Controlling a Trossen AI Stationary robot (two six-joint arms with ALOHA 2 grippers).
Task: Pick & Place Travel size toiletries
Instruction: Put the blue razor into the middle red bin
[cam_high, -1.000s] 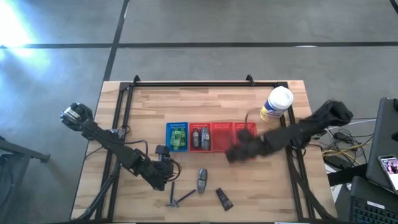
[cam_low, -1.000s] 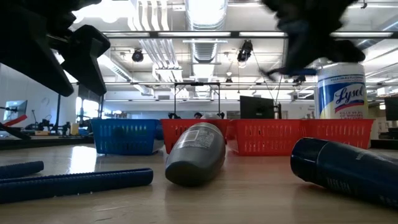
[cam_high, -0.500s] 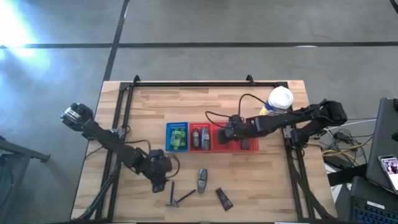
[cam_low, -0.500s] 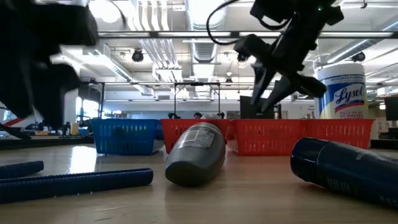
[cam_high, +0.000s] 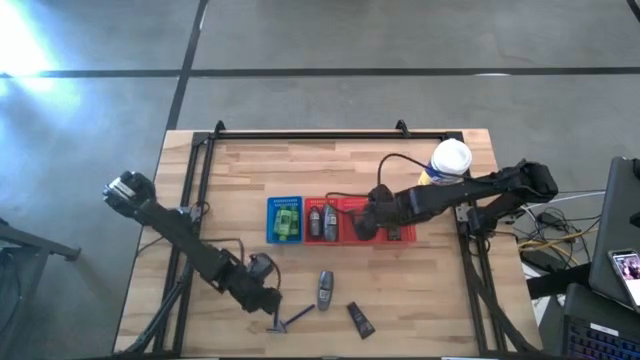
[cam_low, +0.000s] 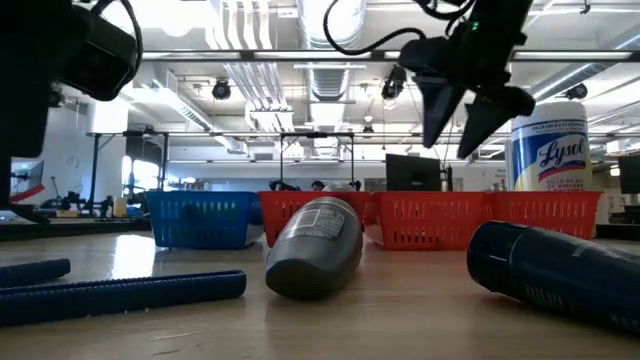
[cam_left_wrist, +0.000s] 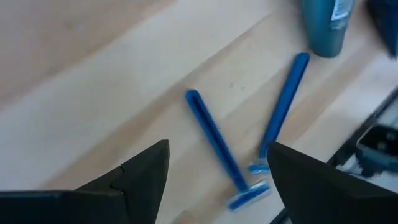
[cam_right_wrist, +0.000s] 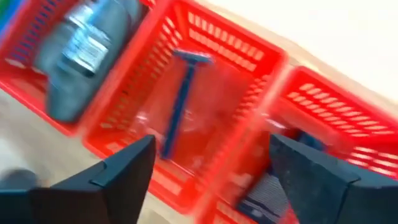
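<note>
- Wooden surface (cam_high: 330, 170) carries a row of baskets across its middle: 1 blue basket (cam_high: 285, 219) with green bottles, then 3 red baskets (cam_high: 360, 220) running toward the white-and-yellow canister (cam_high: 446, 167).
- Right arm reaches in from the canister side, its right gripper (cam_high: 364, 224) above the middle red basket (cam_right_wrist: 205, 106); its jaws stand apart and empty in the right wrist view, with 1 blue razor (cam_right_wrist: 179, 102) lying in the basket below them.
- Left arm stretches along the near-left part of the surface, its left gripper (cam_high: 262, 299) hanging just beside the loose razors; its jaws are apart and hold nothing.
- Loose items near the front edge: a grey oval stick (cam_high: 324, 289), a dark tube (cam_high: 360, 319), and 2 blue razors (cam_high: 285, 319), all well apart from the baskets.
- Nearer razor (cam_left_wrist: 218, 147) lies just ahead of the left jaws, its long axis slanting across the gap between them, handle end away and head nearest the jaws.
- Second razor (cam_left_wrist: 281, 109) lies beside it, angled so the 2 heads come close while the handles spread.
- Judging by this, the left arm is far nearer the razors than the right, and would need to turn its wrist to close across the handle.
</note>
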